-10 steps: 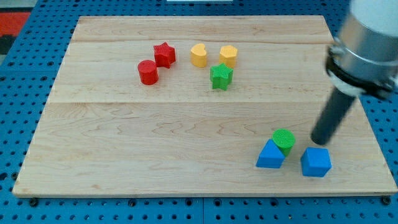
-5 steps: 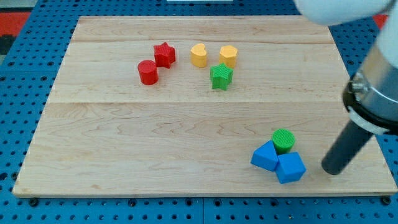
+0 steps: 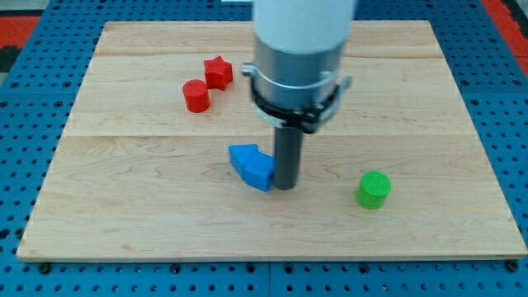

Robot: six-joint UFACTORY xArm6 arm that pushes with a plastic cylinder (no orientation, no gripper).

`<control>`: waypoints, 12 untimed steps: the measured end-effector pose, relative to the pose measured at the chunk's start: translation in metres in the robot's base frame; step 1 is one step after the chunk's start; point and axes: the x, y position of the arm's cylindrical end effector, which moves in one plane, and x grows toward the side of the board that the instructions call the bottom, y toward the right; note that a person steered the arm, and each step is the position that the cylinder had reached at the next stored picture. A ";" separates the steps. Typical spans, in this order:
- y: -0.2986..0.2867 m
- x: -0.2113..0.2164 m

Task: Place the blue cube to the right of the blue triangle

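Red cylinder (image 3: pixel 196 96) and red star (image 3: pixel 218 72) sit touching, well up-left of my tip (image 3: pixel 283 186). Blue triangle (image 3: pixel 242 157) and blue cube (image 3: pixel 259 172) pressed together, cube on the triangle's lower right, my tip touching the cube's right side. No pincer here, just a bare rod, holding nothing. Green cylinder (image 3: pixel 374 189) lies alone, right of my tip, apart. All on wooden board (image 3: pixel 124 206).

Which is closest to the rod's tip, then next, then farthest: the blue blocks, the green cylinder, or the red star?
From my tip:
1. Blue blocks, touching on its left.
2. Green cylinder, to the right.
3. Red star, toward the top left.
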 end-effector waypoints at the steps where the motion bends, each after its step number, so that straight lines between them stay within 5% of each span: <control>1: -0.038 -0.009; 6: -0.219 -0.042; 10: -0.073 -0.030; 12: -0.109 -0.037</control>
